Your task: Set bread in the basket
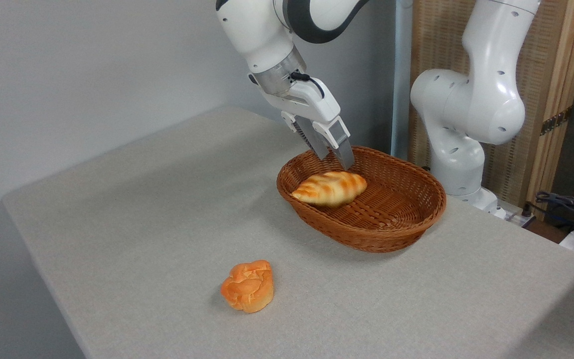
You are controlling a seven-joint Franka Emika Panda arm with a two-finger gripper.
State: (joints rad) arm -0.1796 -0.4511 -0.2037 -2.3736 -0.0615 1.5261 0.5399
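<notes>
The jaws (337, 155) are hanging just above the rear rim of the basket (406, 227), tilted down toward its interior. The two fingers are showing a fairly wide gap between them and are gripping nothing; I am recording them as released.

The bread (330, 188) is lying inside the basket, on the woven floor toward the left wall, just below and in front of the fingertips and apart from them. It is resting on its long side, one pointed end aiming left at the wall.

Handling, as judged: the loaf is looking light and somewhat yielding, with a bumpy braided crust that should be offering fair friction. The soundest hold would be across the thick middle, fingers closing on the long flanks; the pointed ends would be slipping or pivoting. A hard squeeze is risking dents.

On present evidence the placement is appearing complete.

Outward on the bench (142, 209), a smaller orange bun (248, 286) is sitting well apart from the basket, near the front, untouched.
</notes>
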